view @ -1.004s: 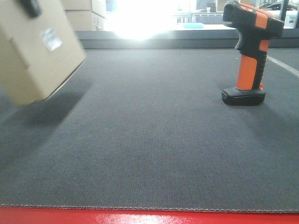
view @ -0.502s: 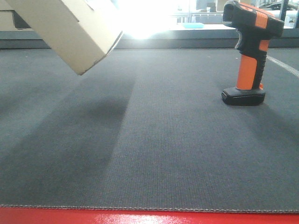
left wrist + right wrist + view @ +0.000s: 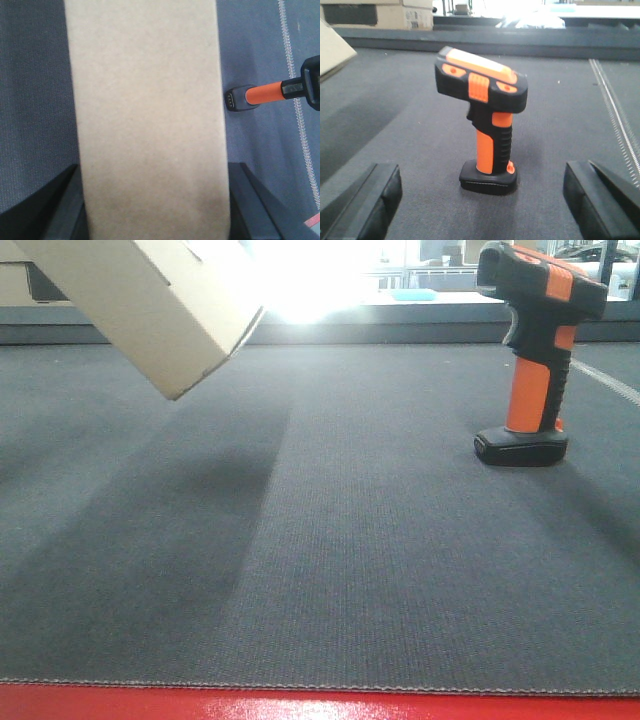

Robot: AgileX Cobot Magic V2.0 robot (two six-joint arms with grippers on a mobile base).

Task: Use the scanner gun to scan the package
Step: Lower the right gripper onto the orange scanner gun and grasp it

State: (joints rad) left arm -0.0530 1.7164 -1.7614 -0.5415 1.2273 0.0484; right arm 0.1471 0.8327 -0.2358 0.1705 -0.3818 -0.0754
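The left end effector [image 3: 157, 170] is clenched on the package [image 3: 150, 100], its two dark fingers [image 3: 60, 205] pressed against opposite side faces of the plain tan carton; in the front view the package [image 3: 150, 300] hangs tilted at the upper left, clear of the dark grey fabric surface [image 3: 350, 540], with its shadow lying below it; no barcode sticker shows in any view, so I cannot tell which way that face points. The box looks light and stiff enough to carry by side pressure, though thin cardboard walls would likely dent under a hard squeeze, and the smooth faces could slip if the hold is loose. The right end effector [image 3: 482, 172] is released, its fingers spread wide and low over the surface, with the scanner gun [image 3: 490, 125] standing upright ahead of the gap, untouched. The scanner gun looks like rigid moulded plastic, fairly light and top-heavy on its flat black foot [image 3: 487, 182], so a sideways nudge could tip it; the ribbed orange handle [image 3: 487, 145] is the sensible place to close on, below the black head [image 3: 480, 82] and above the foot, leaving the scanning window unblocked; the ribs should help against slipping. Package and scanner gun [image 3: 535, 350] are well apart across the surface; stacked cartons [image 3: 375, 15] sit beyond its far edge.
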